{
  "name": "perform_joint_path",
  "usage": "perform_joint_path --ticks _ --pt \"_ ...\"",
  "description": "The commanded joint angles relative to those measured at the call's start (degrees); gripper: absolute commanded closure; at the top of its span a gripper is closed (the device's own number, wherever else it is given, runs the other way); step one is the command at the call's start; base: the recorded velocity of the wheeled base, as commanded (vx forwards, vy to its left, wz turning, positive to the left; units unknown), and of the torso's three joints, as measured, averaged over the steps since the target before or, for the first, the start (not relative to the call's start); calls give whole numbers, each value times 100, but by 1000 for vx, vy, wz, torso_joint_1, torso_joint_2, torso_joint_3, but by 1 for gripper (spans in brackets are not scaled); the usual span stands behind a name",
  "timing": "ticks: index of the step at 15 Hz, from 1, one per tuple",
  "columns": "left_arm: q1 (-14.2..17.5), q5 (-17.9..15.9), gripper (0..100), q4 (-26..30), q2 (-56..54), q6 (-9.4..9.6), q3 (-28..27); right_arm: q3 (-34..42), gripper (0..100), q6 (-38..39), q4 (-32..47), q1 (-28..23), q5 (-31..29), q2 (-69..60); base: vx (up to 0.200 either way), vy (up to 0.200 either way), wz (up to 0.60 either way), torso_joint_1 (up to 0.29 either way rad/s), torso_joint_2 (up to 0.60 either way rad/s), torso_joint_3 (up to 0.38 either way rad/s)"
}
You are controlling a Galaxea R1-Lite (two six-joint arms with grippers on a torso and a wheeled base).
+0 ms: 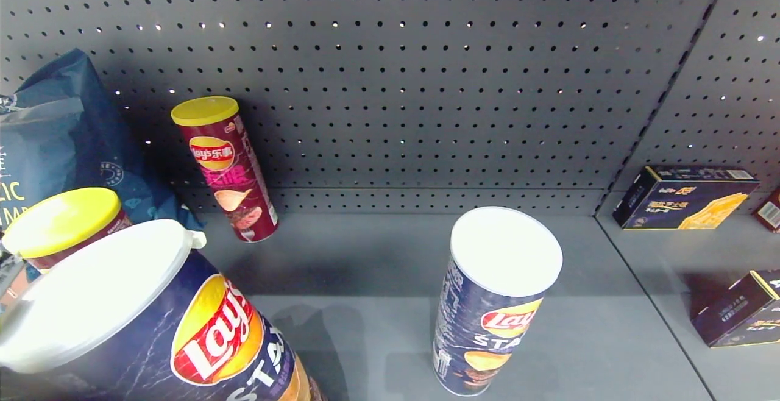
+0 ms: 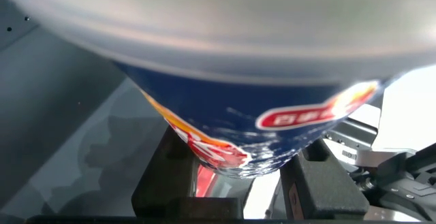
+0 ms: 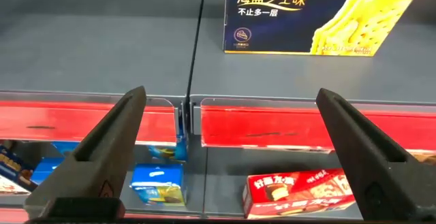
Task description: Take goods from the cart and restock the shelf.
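Maroon can behind gripped navy can

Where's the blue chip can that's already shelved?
Head view, right of centre: the blue chip can stands on the shelf, between the leaning maroon chip can and the shelf seam.

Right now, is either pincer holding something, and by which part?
The left pincer grips the dark blue chip can by the sides of its body, clamped from both sides. The right pincer is open and empty.
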Motion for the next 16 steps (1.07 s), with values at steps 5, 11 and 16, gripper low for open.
perform_joint_path --ticks 5,11,16 --pt "-92 -96 100 60 -48 -12 -204 10 0 3 -6 0 2 13 0 0 0 0 0 0" --pt "-514 300 100 271 233 15 -898 10 0 3 -6 0 2 13 0 0 0 0 0 0" --pt "-743 502 100 411 813 217 -1496 10 0 3 -6 0 2 13 0 0 0 0 0 0"
